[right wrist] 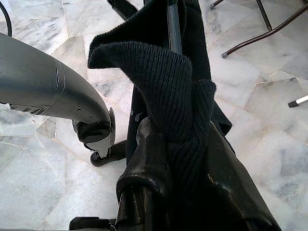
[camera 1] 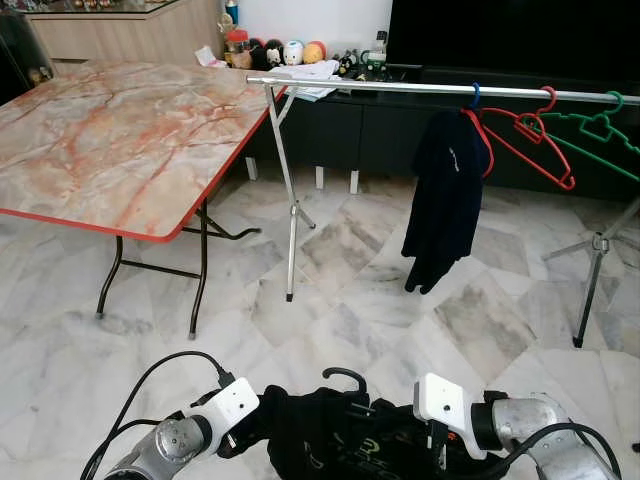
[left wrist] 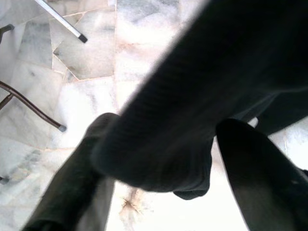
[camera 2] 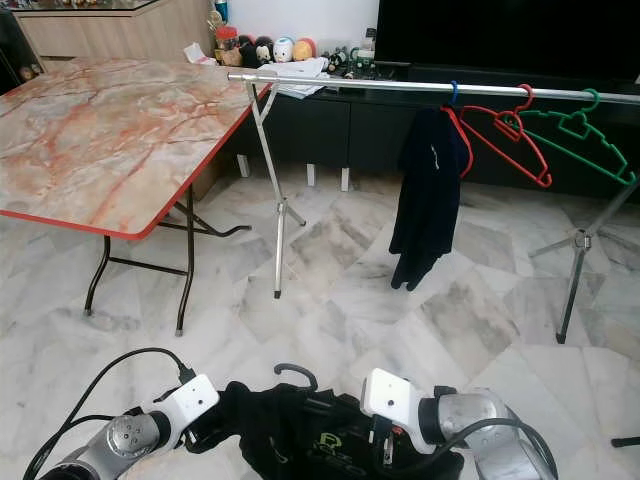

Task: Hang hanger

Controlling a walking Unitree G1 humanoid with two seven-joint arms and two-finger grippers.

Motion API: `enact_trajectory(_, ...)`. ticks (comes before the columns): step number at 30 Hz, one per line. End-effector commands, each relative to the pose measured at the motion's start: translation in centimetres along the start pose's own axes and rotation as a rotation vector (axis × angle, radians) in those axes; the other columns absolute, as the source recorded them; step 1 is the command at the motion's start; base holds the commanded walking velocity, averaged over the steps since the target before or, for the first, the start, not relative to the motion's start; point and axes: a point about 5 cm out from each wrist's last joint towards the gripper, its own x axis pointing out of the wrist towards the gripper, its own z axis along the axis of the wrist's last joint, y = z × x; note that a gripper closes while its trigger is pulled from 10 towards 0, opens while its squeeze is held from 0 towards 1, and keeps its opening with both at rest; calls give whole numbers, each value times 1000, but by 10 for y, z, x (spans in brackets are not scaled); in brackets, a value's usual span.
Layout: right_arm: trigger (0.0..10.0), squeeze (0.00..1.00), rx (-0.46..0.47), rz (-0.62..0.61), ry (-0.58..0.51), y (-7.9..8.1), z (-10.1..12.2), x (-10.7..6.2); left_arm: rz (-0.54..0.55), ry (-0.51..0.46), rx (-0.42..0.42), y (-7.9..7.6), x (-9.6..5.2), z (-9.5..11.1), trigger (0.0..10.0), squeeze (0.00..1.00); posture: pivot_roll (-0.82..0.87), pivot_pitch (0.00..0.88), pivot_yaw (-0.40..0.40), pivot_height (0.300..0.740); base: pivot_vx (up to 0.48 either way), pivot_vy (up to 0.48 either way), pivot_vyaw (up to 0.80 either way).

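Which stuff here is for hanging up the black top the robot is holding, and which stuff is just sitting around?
For the job:
- black garment on its hanger, hook sticking up
- left tool, open around it, and right tool, clamped on it
- silver rail

Just lying about:
- marble table
- dark top, red hanger and green hanger on the rail
- toys on the cabinet

Head cameras look down at the floor (camera 1: 400, 300); wrist cameras sit close.

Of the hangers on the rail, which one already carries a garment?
The blue-hooked hanger, first from the left on the rail: a dark garment hangs from it. The red hanger and green hanger beside it are bare.
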Motion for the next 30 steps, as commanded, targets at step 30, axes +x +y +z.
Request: enact_trajectory(30,10000,0,-11,-97,-34,-6,11,7,63,49,-83,-2,-2,-12,0,0,36,123,85,740,0,0,0)
